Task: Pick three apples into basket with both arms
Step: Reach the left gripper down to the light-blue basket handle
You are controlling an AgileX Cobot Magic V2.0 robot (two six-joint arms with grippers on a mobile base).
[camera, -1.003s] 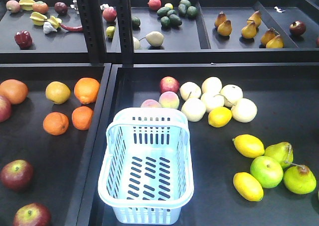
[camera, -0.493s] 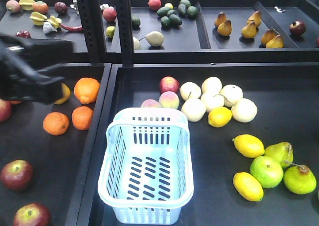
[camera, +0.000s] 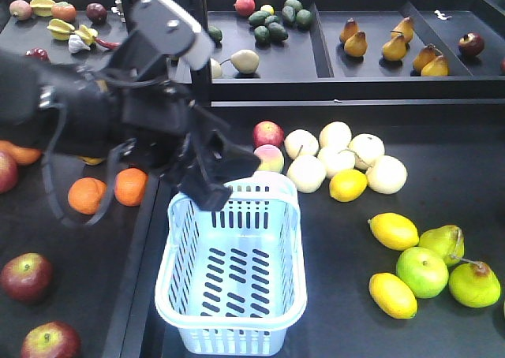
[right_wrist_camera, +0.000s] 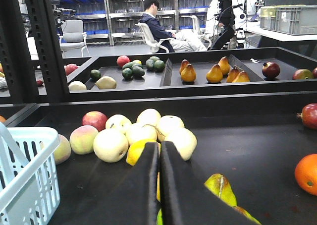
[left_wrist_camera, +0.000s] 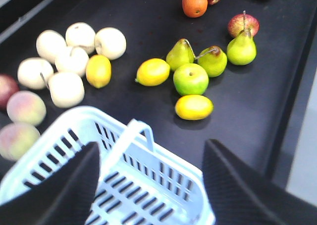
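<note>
Left gripper has swung in over the basket rim, jaws apart, empty. Right gripper is closed on nothing. All apples lie outside; none picked yet.

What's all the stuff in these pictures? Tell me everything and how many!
slotted plastic basket: one, pale blue-white, front middle, empty
dark round apples: three, maroon-red, left tray
round oranges: at least two, orange, left tray
oval lemons: three, yellow, right tray
round green apple: one, bright green, among the lemons
stemmed pears: three, yellow-green, beside the green apple
pale round fruits: six, cream-white, behind the basket
round peaches: two, pink-yellow, by the basket's far end
pink-red apple: one, behind the peaches
brown-yellow pears: several, back shelf
left gripper: one, black, open over the basket
right gripper: one, black, shut, low over the right tray
</note>
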